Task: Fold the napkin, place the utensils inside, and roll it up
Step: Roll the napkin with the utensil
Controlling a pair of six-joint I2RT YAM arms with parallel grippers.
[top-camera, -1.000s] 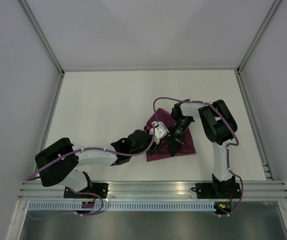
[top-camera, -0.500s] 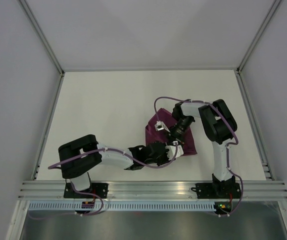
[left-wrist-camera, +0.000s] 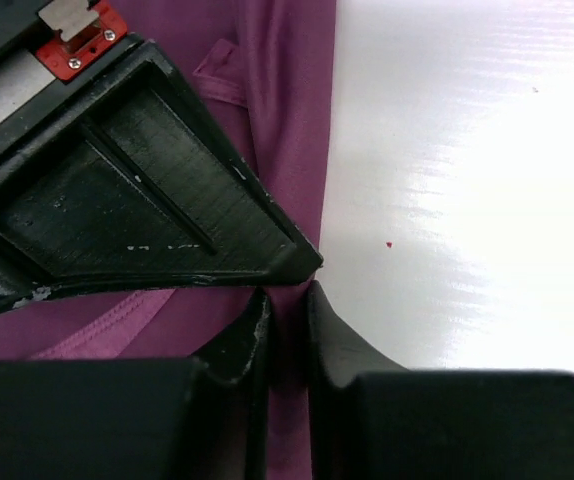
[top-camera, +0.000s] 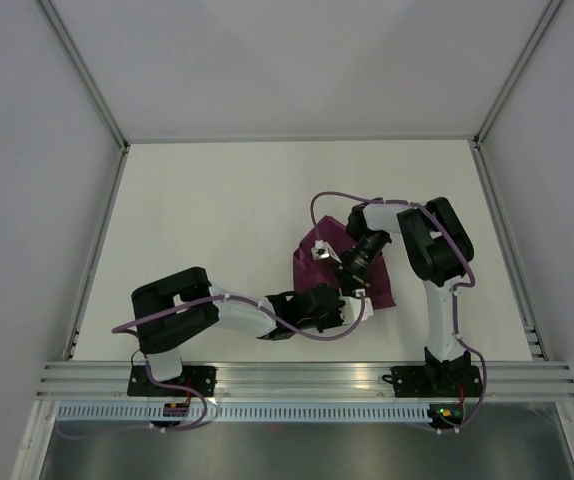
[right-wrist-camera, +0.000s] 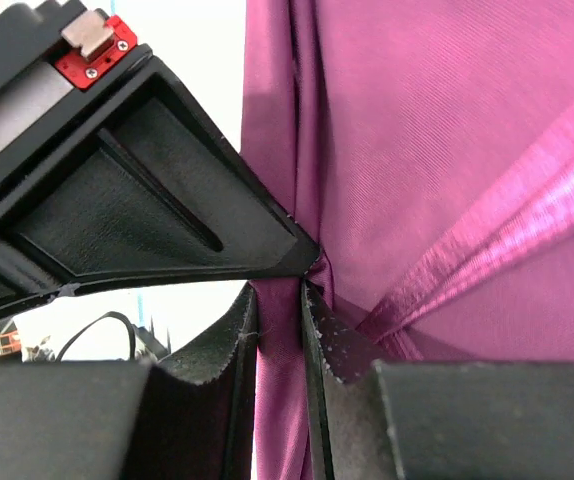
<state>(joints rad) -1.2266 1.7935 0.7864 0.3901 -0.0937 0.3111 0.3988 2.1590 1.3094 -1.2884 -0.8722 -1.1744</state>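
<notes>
The magenta-purple napkin [top-camera: 377, 292] lies bunched on the white table between the two arms. It fills the left of the left wrist view [left-wrist-camera: 287, 130] and most of the right wrist view [right-wrist-camera: 437, 150]. My left gripper [top-camera: 352, 310] is shut on the napkin's near edge, close to the table; a fold of cloth sits between its fingertips [left-wrist-camera: 285, 300]. My right gripper [top-camera: 349, 268] is shut on a fold of the napkin above it [right-wrist-camera: 280, 290], cloth hanging taut between the jaws. No utensils are in view.
The white table [top-camera: 217, 220] is walled by metal frame posts at left and right and a rail along the near edge. Both arm bases stand on that rail. The left arm's elbow [top-camera: 172, 310] lies low over the near left table.
My left arm has swung toward the near edge, moving its gripper down and right, while the napkin's near edge stayed about where it was. The napkin has kept about the same width and shape. The right gripper stayed nearly still.
</notes>
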